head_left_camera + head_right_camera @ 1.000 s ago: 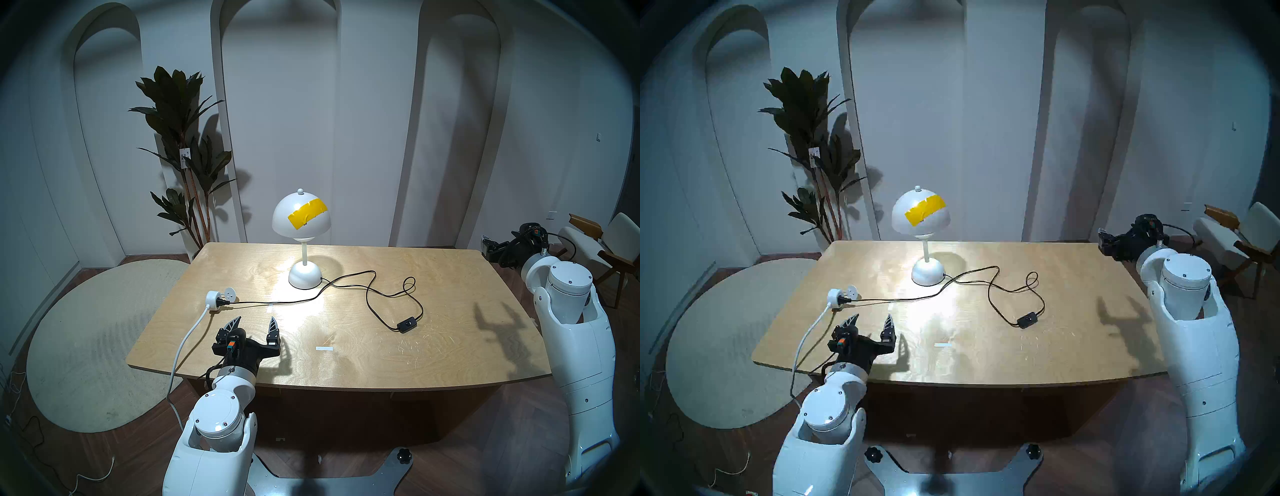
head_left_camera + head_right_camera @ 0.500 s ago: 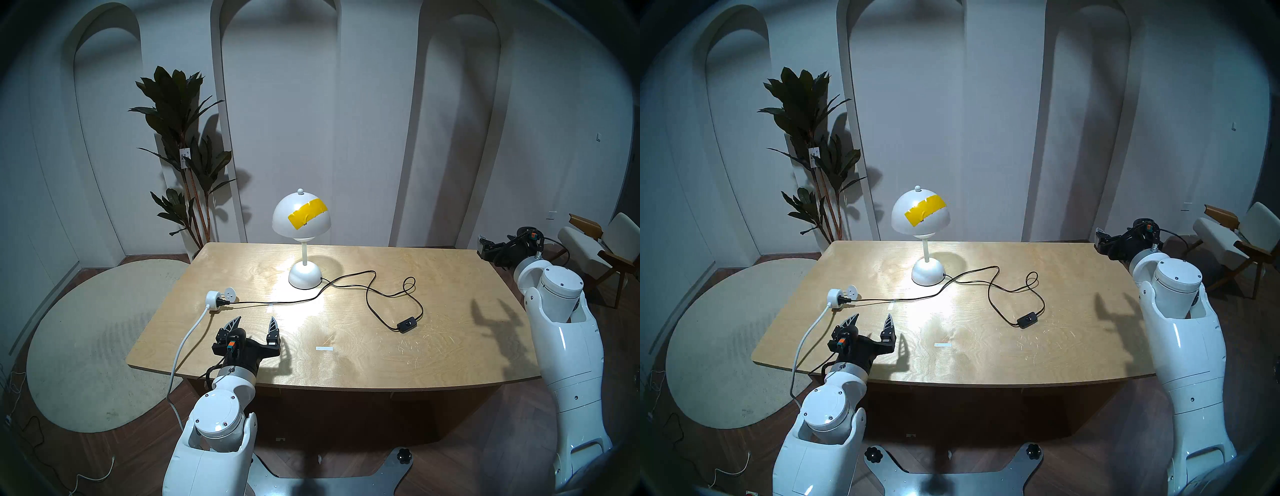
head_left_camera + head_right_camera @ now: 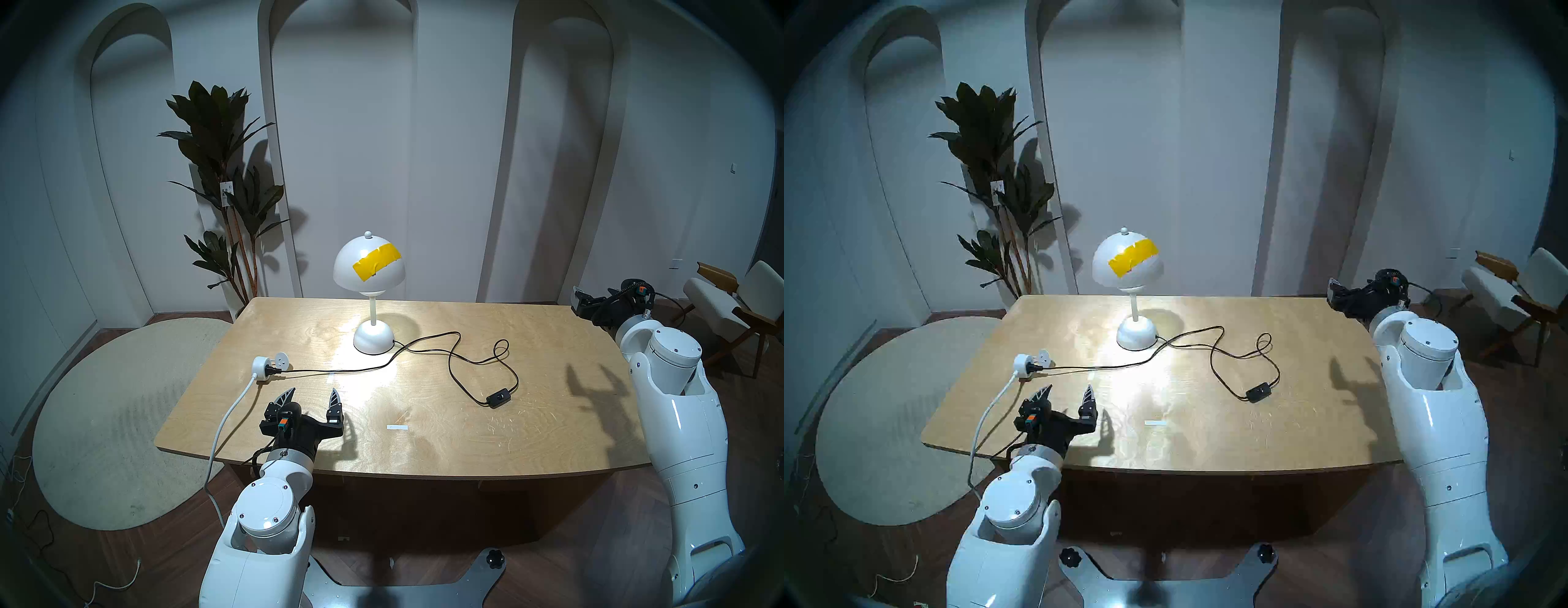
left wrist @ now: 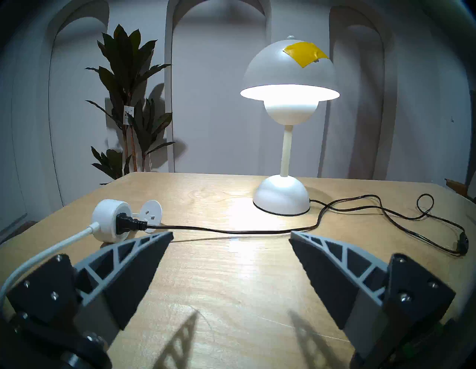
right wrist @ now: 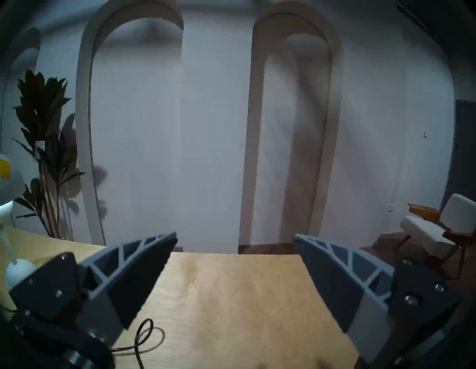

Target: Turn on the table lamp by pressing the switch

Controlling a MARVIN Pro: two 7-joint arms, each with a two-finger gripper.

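The white table lamp (image 3: 368,271) with a yellow tape strip stands lit at the back middle of the wooden table (image 3: 424,450); it also shows in the left wrist view (image 4: 288,77) with its underside glowing. The black inline switch (image 3: 498,399) lies on its thin black cable (image 3: 449,361) right of centre, untouched, and sits at the far right edge of the left wrist view (image 4: 463,246). My left gripper (image 3: 313,390) is open and empty above the table's front left. My right gripper (image 3: 579,299) is open and empty high over the table's right side; its wrist view (image 5: 235,234) faces the back wall.
A round white socket adapter (image 3: 265,366) with a white cable (image 3: 225,424) lies at the table's left, holding the lamp's black plug. A small white strip (image 3: 396,427) marks the front middle. A plant (image 3: 220,170), a rug (image 3: 106,403) and a chair (image 3: 729,297) stand around the table.
My right arm has swung left, bringing its gripper in high over the table's right side. The left arm, lamp, cable and switch have not moved, and the lamp stays lit.
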